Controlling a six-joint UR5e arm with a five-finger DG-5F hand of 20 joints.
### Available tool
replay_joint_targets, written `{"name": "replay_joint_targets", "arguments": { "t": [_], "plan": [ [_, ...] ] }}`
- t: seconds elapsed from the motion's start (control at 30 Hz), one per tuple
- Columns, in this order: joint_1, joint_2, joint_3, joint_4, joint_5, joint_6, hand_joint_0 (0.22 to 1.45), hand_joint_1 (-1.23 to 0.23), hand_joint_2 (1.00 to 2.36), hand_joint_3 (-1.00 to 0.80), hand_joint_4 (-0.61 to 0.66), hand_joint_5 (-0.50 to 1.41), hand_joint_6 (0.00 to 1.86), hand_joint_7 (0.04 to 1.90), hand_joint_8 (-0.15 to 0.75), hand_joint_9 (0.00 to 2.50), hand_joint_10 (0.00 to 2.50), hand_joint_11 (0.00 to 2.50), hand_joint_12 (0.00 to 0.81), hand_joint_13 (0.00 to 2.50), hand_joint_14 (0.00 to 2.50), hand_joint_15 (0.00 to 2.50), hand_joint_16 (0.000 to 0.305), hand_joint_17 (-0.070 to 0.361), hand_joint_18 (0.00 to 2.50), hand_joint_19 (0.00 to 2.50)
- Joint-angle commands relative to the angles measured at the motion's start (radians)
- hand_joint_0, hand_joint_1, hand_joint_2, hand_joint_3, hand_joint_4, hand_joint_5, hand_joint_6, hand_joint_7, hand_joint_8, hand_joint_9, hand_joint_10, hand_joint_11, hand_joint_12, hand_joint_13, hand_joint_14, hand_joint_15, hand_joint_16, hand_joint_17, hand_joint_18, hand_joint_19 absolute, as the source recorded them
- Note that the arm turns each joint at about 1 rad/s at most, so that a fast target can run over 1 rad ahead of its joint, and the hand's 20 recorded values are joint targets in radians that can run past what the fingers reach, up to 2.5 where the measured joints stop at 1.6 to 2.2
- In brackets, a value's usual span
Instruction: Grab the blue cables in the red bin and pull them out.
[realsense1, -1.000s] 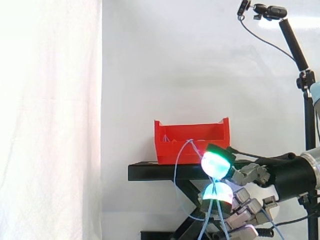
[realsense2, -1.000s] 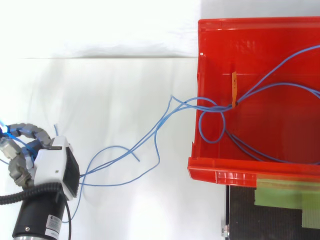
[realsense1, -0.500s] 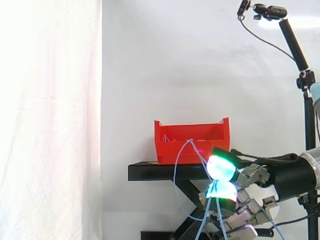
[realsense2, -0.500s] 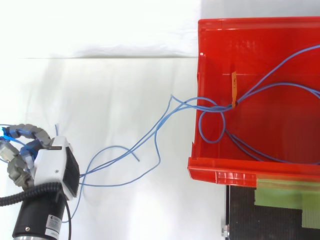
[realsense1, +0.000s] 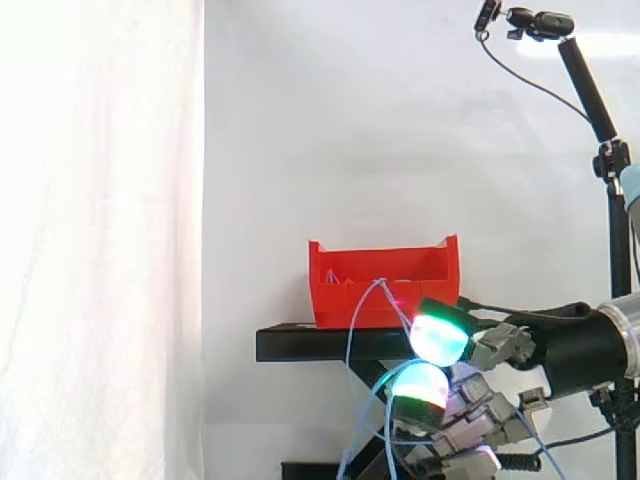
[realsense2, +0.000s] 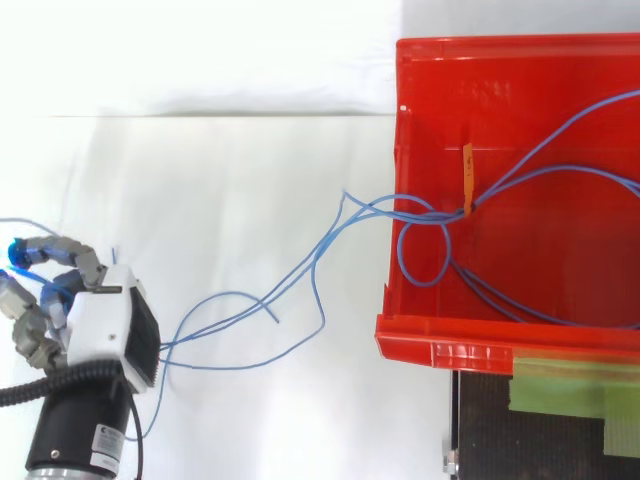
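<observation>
backdrop: white cloth curtain (realsense1: 100, 240) | support: black metal stand (realsense1: 300, 344) under open red plastic bin (realsense2: 440, 330) | robot hand (realsense2: 110, 325): low, well apart from bin, grip on cables cannot tell | thin blue cables (realsense2: 300, 275): looped inside bin, spilling over its wall, trailing loose to robot hand

The red bin (realsense2: 440, 338) is an open-topped plastic box, standing upright, its near wall in the side view dipping between raised corners. Thin blue cables (realsense2: 412, 204) lie partly inside it: long curves sweep across its floor, gather into a loose loop just inside its left wall in the top view, and cross over that wall. Outside the bin they spread into slack, wavy strands trailing away and hanging below its base
</observation>
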Motion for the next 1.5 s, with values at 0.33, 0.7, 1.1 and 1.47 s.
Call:
{"name": "replay_joint_targets", "arguments": {
  "t": [0.33, 0.7, 1.1, 1.47],
  "plan": [
    [-0.007, 0.0, 0.0, 0.129, 0.0, -0.132, 0.81, -0.95, 1.0, -1.0, 0.07, 0.49, 0.83, 0.48, 0.242, 0.63, 2.5, 1.19, 0.347, 0.84, 1.86, 1.15, 0.048, 0.108, 0.86, 1.25],
    [-0.007, 0.0, 0.0, 0.127, 0.0, -0.132, 0.75, -0.87, 1.0, -1.0, 0.08, 0.53, 0.78, 0.49, 0.261, 0.65, 2.5, 1.15, 0.359, 0.86, 1.89, 1.1, 0.05, 0.113, 0.88, 1.24],
    [-0.008, 0.0, 0.0, 0.137, -0.001, -0.152, 0.89, -0.93, 1.0, -0.96, 0.05, 0.47, 1.22, 0.42, 0.236, 0.66, 2.5, 1.17, 0.331, 0.89, 1.78, 1.16, 0.045, 0.101, 0.89, 1.25],
    [-0.016, 0.0, 0.0, 0.235, -0.023, -0.349, 0.94, -0.94, 1.01, -0.77, 0.01, 0.43, 1.39, 0.39, 0.245, 0.64, 2.5, 1.14, 0.335, 0.91, 1.77, 1.17, 0.045, 0.101, 0.91, 1.24]
  ]
}}
